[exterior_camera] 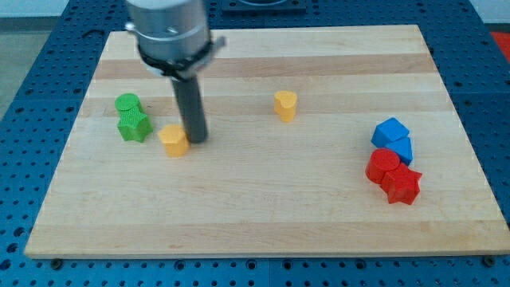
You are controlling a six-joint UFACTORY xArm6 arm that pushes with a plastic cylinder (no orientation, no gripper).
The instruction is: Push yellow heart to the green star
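- Now, wooden board (pixel 263 215): we've no gripper, just a rod, holding nothing.
- Green star (pixel 135 125) at view's left, green cylinder (pixel 126 103) touching behind.
- Yellow hexagon (pixel 173 140) near star's right; my tip (pixel 196 140) just beside the hexagon's right.
- 2nd yellow block (pixel 285 104) mid-board.

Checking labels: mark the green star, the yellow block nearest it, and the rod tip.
green star (pixel 135 127): camera view, middle of its top face.
yellow block (pixel 173 139): camera view, centre of the block.
my tip (pixel 197 141): camera view, rod's lower end, at the yellow block's right side.
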